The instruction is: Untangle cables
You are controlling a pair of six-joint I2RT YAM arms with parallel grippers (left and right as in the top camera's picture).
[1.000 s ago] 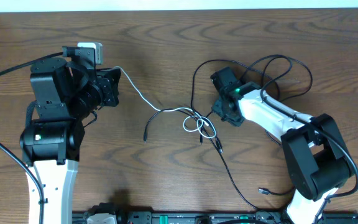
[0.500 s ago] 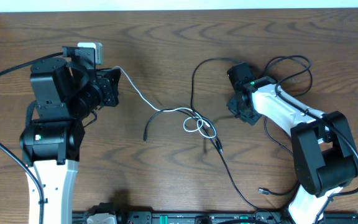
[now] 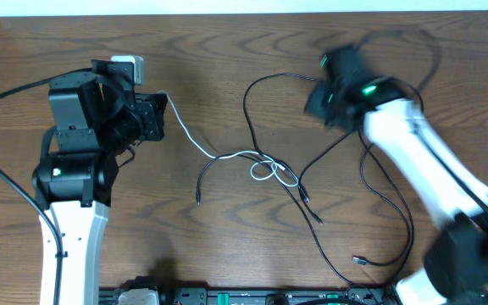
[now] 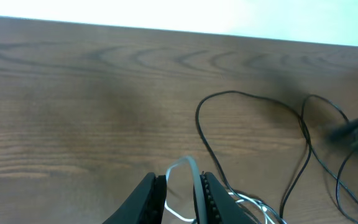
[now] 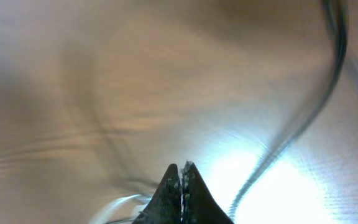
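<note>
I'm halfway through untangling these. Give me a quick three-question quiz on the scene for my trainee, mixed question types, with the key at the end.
1. True or false: the left gripper is closed on the white cable.
2. Where is the white cable looped together with the black cables? A) near the middle of the table, between the two arms; B) at the table's left edge; C) hanging off the near edge.
3. Fill in: the jaws of the right gripper are ____ (open or shut).
Key: 1 true; 2 A; 3 shut.
</note>
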